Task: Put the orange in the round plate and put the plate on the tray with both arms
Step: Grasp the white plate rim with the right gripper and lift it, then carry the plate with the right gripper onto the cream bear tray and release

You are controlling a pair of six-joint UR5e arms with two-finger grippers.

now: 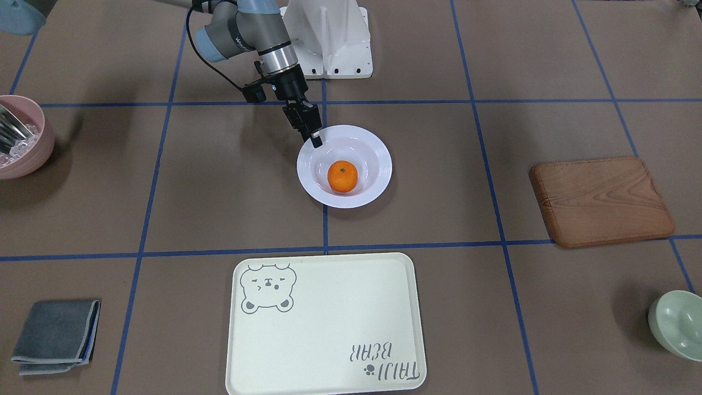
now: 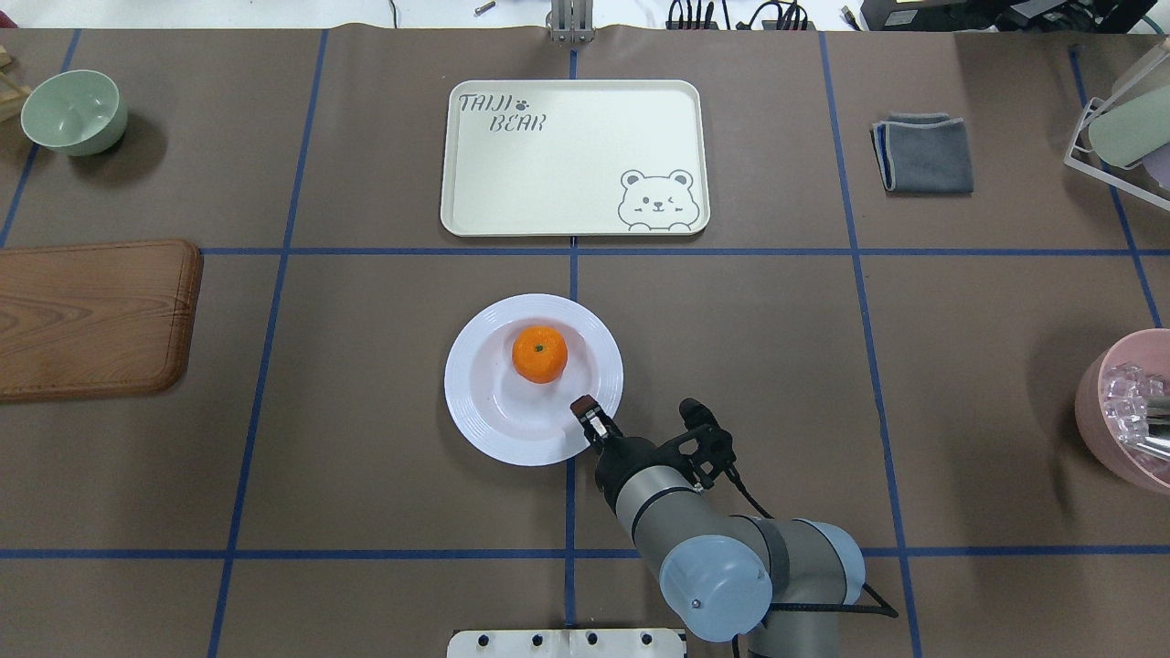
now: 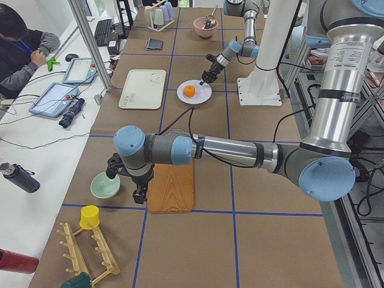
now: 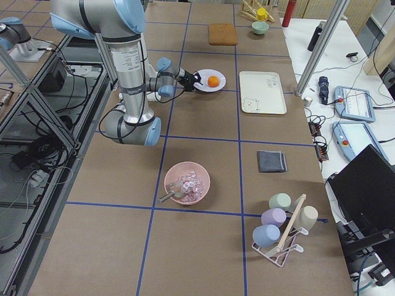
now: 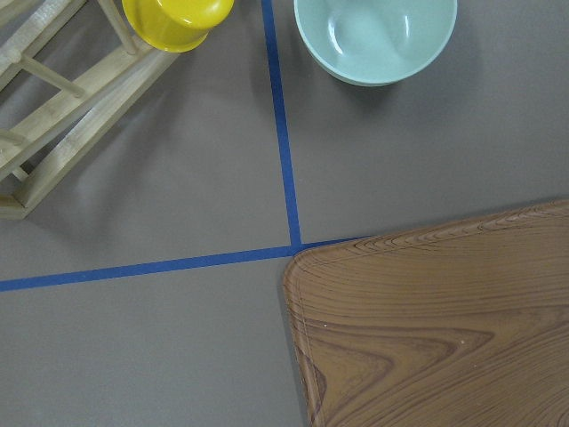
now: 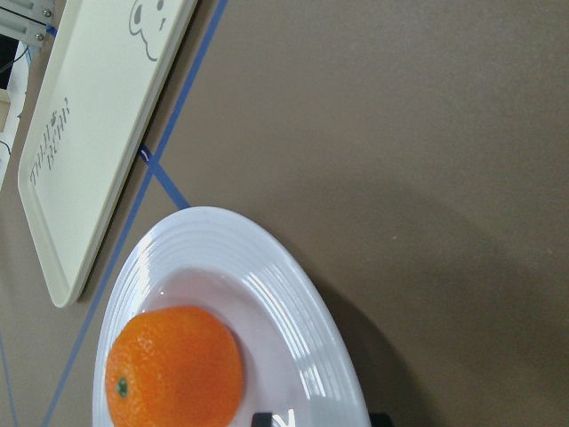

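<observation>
The orange (image 1: 343,176) (image 2: 539,355) lies in the well of the round plate (image 1: 378,164) (image 2: 475,411), which rests on the table's middle. My right gripper (image 1: 314,140) (image 2: 590,416) tilts down onto the plate's near rim. One finger is over the rim and the other under it, and it is still closing on the rim. The right wrist view shows the orange (image 6: 173,366), the plate rim (image 6: 293,302) and the tray (image 6: 80,151). The tray (image 2: 567,174) lies bare beyond the plate. My left gripper (image 3: 139,195) hangs over the wooden board's end; whether it is open I cannot tell.
A wooden board (image 2: 87,315) (image 5: 444,329) and a pale green bowl (image 2: 73,111) (image 5: 378,36) sit on the left. A pink bowl (image 2: 1124,411) and a folded grey cloth (image 2: 923,151) sit on the right. A yellow cup (image 5: 176,20) rests on a wooden rack. A person (image 3: 24,48) sits at a side desk.
</observation>
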